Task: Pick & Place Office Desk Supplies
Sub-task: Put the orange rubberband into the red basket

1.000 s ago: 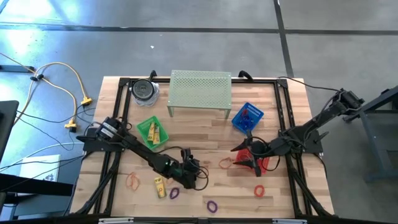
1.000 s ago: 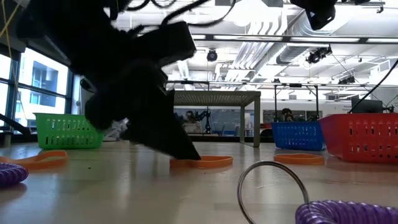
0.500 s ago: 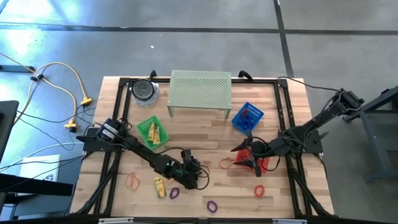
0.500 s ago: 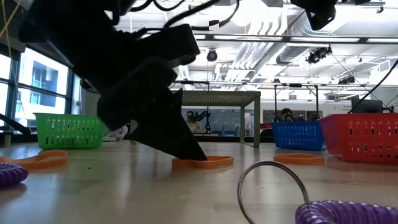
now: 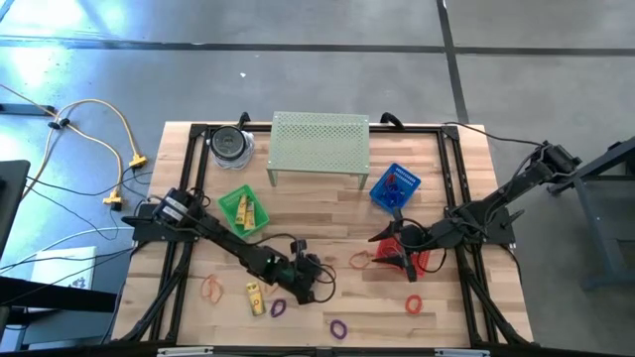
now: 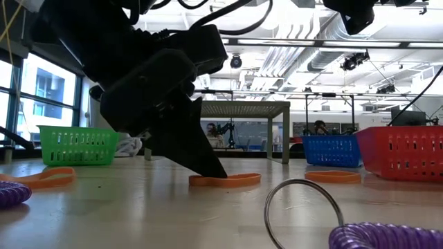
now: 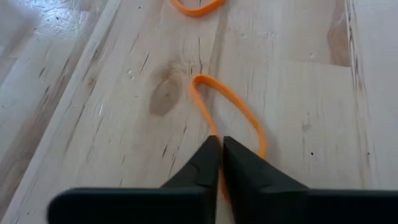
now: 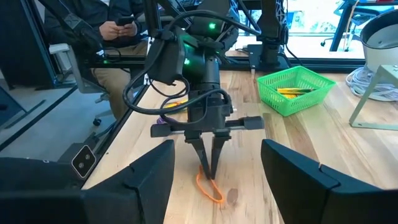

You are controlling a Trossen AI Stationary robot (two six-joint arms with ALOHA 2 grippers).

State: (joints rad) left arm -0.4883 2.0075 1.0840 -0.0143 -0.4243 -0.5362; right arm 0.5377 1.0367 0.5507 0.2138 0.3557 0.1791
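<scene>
Right now, your left gripper (image 7: 219, 144) is sitting low on the wooden table (image 5: 327, 208), near its front edge and a little left of the middle. Its two dark fingers are pressed together with the tips on one side of an orange band loop (image 7: 227, 115), pinching that strand against the boards. The loop is lying flat on the wood, and most of it is trailing out beyond the fingertips. A second orange band loop (image 7: 198, 7) is lying further along the table, apart from the first.

Your right gripper (image 5: 389, 250) is hanging at the table's right side, over the red basket (image 5: 417, 260), with its fingers spread wide and nothing between them.

Around the left gripper, other supplies are lying loose on the table: an orange loop (image 5: 211, 289) toward the front left, a yellow oblong piece (image 5: 255, 297) beside it, a purple loop (image 5: 279, 308) just next to that, another purple loop (image 5: 339, 326) at the front edge, and a red loop (image 5: 413, 303) toward the front right.

Further back, a green basket (image 5: 243, 210) is holding yellow pieces, and a blue basket (image 5: 395, 186) is standing beside the pale green perforated stand (image 5: 319, 146). A round dark-lidded jar (image 5: 230, 145) is sitting at the back left corner.

Past the table, a seated person (image 8: 109, 37) is holding a phone.
</scene>
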